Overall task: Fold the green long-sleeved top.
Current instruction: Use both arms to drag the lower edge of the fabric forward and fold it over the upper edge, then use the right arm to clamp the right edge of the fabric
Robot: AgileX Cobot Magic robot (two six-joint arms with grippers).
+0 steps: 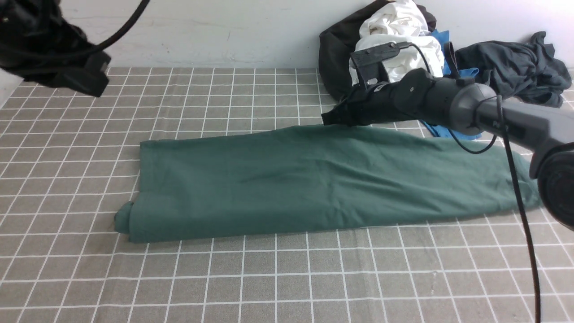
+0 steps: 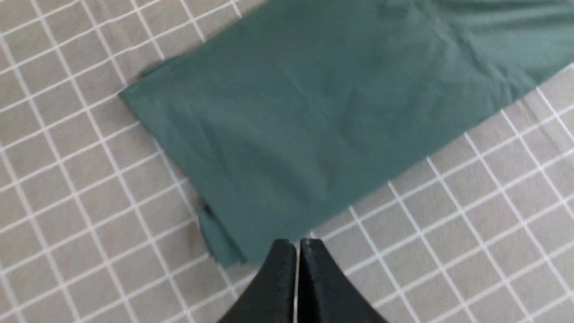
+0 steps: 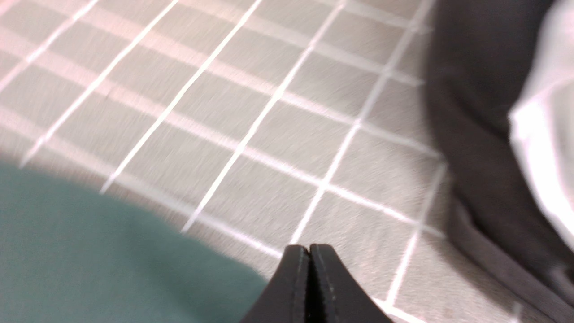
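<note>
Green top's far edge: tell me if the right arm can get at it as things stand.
Probably yes. The right end effector hangs shut right at the far edge of the green top, with nothing between them; the heaped clothes lie beyond it. It would have to open first.

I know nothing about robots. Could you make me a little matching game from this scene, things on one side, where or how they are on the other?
1 green top
2 white garment
3 dark grey garment
4 right end effector

A shut, at the top's far edge
B crumpled, furthest to the right
C lying flat in a long band
D heaped on a black cloth

Pairs: 1-C, 2-D, 3-B, 4-A.
</note>
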